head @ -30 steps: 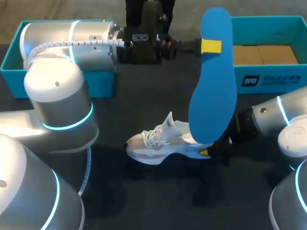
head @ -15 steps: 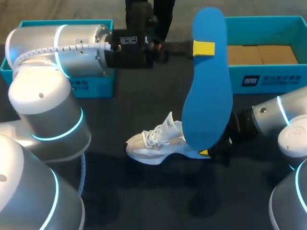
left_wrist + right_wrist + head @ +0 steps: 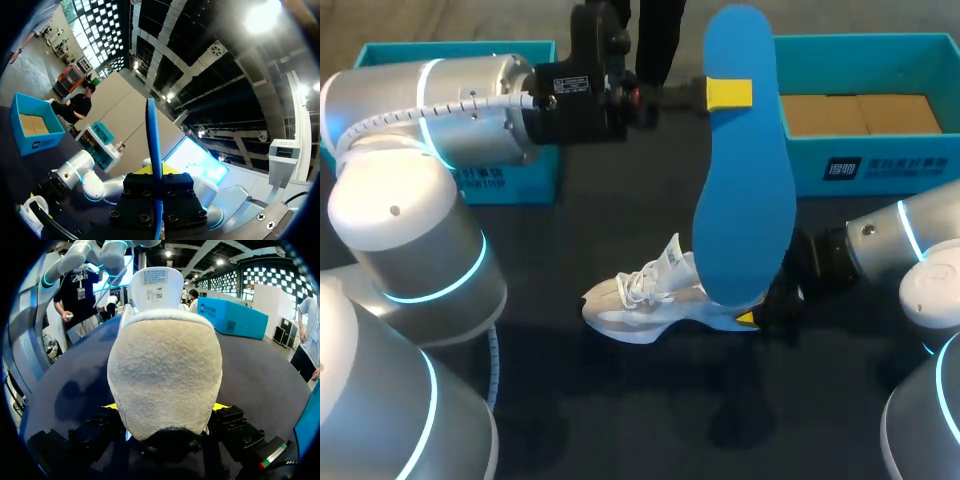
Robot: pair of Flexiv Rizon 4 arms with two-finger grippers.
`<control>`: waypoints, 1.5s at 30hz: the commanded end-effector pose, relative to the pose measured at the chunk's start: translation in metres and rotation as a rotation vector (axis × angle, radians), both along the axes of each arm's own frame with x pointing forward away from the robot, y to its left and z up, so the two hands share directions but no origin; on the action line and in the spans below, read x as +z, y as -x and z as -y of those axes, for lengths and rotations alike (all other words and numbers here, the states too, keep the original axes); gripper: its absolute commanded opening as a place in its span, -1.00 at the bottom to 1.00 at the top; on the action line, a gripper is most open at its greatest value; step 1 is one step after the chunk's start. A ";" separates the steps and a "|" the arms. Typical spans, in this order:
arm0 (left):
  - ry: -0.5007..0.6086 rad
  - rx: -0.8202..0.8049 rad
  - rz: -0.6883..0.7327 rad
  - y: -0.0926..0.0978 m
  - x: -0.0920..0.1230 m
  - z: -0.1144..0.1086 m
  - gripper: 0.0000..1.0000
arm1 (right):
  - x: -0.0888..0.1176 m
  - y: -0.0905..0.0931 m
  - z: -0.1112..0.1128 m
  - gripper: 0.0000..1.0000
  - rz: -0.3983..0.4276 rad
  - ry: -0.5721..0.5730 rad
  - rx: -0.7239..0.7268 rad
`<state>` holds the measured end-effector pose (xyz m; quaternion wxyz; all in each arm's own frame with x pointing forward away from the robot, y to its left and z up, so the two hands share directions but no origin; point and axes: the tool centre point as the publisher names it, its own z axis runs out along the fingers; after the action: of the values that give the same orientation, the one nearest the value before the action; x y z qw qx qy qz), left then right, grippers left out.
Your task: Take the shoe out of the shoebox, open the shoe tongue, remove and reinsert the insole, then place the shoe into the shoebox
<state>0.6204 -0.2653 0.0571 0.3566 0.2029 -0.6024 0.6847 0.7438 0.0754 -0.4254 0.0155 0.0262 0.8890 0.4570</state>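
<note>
Down on the dark bench [image 3: 620, 410], the white shoe [image 3: 645, 298] lay on its sole, toe toward my left side, laces [image 3: 638, 281] showing and the tongue [image 3: 672, 254] standing up and open. Right at the heel, my right fingers [image 3: 747, 319] were clamped on it. From the right wrist, one yellow tip sat on each side of the padded heel, both pressed in.

Up above the shoe, the blue insole [image 3: 740, 200] hung on end, tall and nearly upright. My left fingers [image 3: 729, 93] were pinched on it close to its upper end, a yellow pad flat on the near face. From the left wrist it showed edge-on, a thin blue blade running straight out between the fingers. Its lower end overlapped the shoe's heel from the head camera; whether the two touched, I couldn't tell.

Behind, at my right, the blue shoebox [image 3: 860, 165] sat open with brown cardboard [image 3: 860, 113] in its bottom. Well apart, at my left, a second blue box [image 3: 520, 180] was half hidden behind my left arm [image 3: 420, 230].
</note>
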 end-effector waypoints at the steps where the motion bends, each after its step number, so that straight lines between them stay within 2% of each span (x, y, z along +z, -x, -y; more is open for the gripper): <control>1: 0.003 0.004 0.000 0.002 -0.002 0.001 -1.00 | 0.000 0.000 -0.002 -1.00 0.000 0.006 -0.001; 16: 0.003 0.004 0.000 0.002 -0.002 0.001 -1.00 | 0.000 0.000 -0.002 -1.00 0.000 0.006 -0.001; 17: 0.003 0.004 0.000 0.002 -0.002 0.001 -1.00 | 0.000 0.000 -0.002 -0.64 0.000 0.006 -0.001; 18: 0.003 0.004 0.000 0.002 -0.002 0.001 -1.00 | 0.000 0.000 -0.002 0.00 0.000 0.006 -0.001; 19: 0.003 0.004 0.000 0.002 -0.002 0.001 -1.00 | 0.000 0.000 -0.002 1.00 0.000 0.006 -0.001; 27: 0.003 0.004 0.000 0.002 -0.002 0.001 -1.00 | 0.000 0.000 -0.002 1.00 0.000 0.006 -0.001; 32: 0.003 0.004 0.000 0.002 -0.002 0.001 -1.00 | 0.012 0.004 0.002 1.00 -0.004 0.051 -0.035; 45: 0.003 0.004 0.000 0.002 -0.002 0.001 -1.00 | 0.046 0.000 -0.006 1.00 -0.038 0.269 -0.053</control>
<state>0.6201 -0.2659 0.0564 0.3563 0.2030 -0.6016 0.6855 0.7412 0.0775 -0.3917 0.0203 0.0551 0.9200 0.3874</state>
